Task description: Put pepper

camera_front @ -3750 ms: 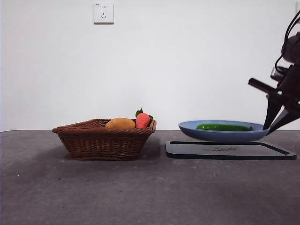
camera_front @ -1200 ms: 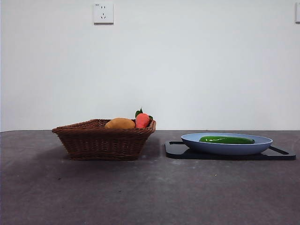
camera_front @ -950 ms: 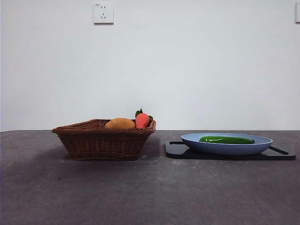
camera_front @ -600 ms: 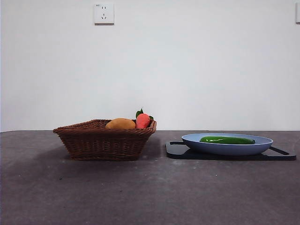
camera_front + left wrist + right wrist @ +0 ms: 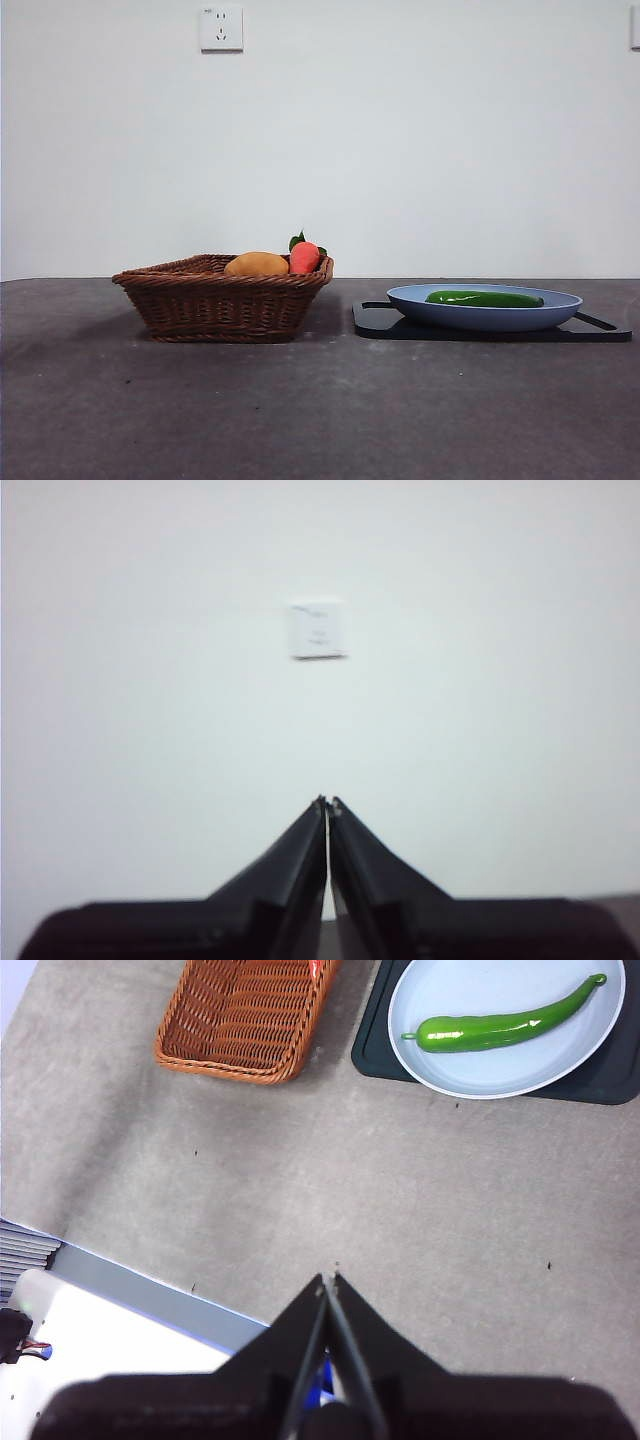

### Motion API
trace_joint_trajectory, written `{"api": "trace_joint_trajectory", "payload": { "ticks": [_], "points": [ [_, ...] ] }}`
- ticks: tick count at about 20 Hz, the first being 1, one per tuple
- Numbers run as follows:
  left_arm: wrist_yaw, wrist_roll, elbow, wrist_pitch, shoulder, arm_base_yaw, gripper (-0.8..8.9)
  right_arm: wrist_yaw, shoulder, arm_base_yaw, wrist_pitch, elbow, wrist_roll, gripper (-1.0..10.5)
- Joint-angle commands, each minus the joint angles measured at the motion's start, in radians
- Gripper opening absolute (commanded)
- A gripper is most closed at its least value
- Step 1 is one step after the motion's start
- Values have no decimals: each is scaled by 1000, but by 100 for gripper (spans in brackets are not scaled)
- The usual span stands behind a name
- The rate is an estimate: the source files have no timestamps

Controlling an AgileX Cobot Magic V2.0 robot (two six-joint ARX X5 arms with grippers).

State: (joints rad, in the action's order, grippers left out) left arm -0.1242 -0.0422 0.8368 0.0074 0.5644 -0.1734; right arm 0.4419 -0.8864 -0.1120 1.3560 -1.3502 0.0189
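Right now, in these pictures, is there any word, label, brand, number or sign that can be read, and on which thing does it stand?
No text can be read in any view.
Wall socket plate: a small grey mark at its top left corner, too small to read.
The same plate in the left wrist view: faint marks, blurred.
Black tray, blue plate, pepper, wicker basket: no lettering visible.

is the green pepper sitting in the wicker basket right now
No, the pepper lies on the blue plate, which sits on the black tray beside the basket.
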Motion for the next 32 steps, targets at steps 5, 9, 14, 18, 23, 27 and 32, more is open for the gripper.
{"api": "trace_joint_trajectory", "payload": {
  "ticks": [5, 9, 14, 18, 23, 27, 32],
  "points": [
    [-3, -6, -388, 94, -245, 108, 8, 1, -8, -2, 13, -18, 6, 10],
    [-3, 63, -587, 93, -383, 134, 8, 0, -9, -2, 13, -18, 6, 10],
    [0, 138, -747, 88, -463, 163, 8, 1, -8, -2, 13, -18, 6, 11],
    [0, 155, -798, 39, -489, 167, 8, 0, -10, -2, 13, -18, 6, 11],
    [0, 154, -819, -66, -560, 169, 8, 0, -10, -2, 13, -18, 6, 10],
    [-2, 166, -827, -142, -563, 168, 8, 0, -10, -2, 13, -18, 6, 11],
    [0, 190, -830, -180, -563, 168, 8, 0, -10, -2, 13, -18, 6, 10]
  ]
}}
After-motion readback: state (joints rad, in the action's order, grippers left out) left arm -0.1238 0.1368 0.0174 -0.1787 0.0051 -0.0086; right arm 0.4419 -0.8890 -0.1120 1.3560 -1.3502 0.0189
